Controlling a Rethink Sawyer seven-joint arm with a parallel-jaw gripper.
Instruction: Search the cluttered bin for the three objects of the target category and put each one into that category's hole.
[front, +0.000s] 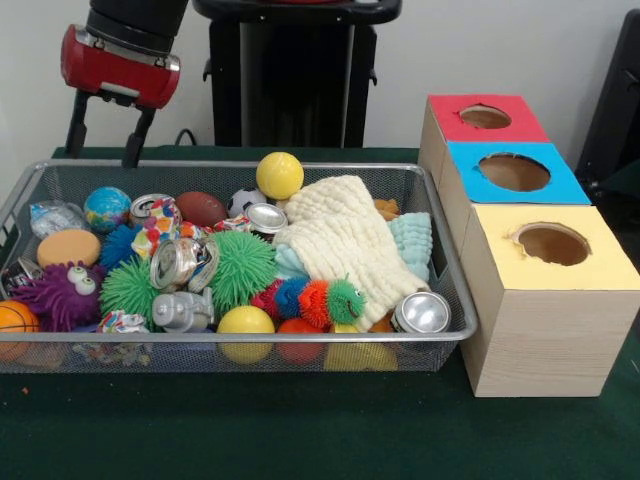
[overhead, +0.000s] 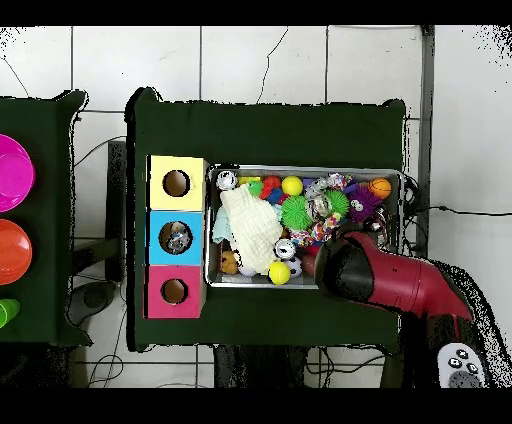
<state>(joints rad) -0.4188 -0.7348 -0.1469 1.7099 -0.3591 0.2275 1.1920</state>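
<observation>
Front view, left to right. The gripper (front: 105, 125) hangs above the far-left corner of the wire bin (front: 452, 270), at about ten o'clock from the bin's centre; its two fingers (front: 77, 125) stand apart and hold nothing. Below lie a globe ball (front: 107, 208), a purple furry toy (front: 60, 295) and an orange basketball (front: 16, 318), then crushed cans (front: 178, 262), green spiky balls (front: 240, 265) and a grey figure (front: 183, 311). A yellow ball (front: 279, 175) sits at twelve o'clock against the far rim; a cream cloth (front: 340, 240) covers the right half, with an upright can (front: 422, 312) at five o'clock. At three o'clock, beside the bin, stand the red box (front: 450, 125), blue box (front: 560, 185) and yellow box (front: 600, 270), each with a top hole.

The step in hand appears to be the search: nothing is gripped. The target category is not shown; the next move likely calls for a descent onto one exposed item. Open room lies above the bin; the wire walls and the cloth's folds crowd any low approach.
</observation>
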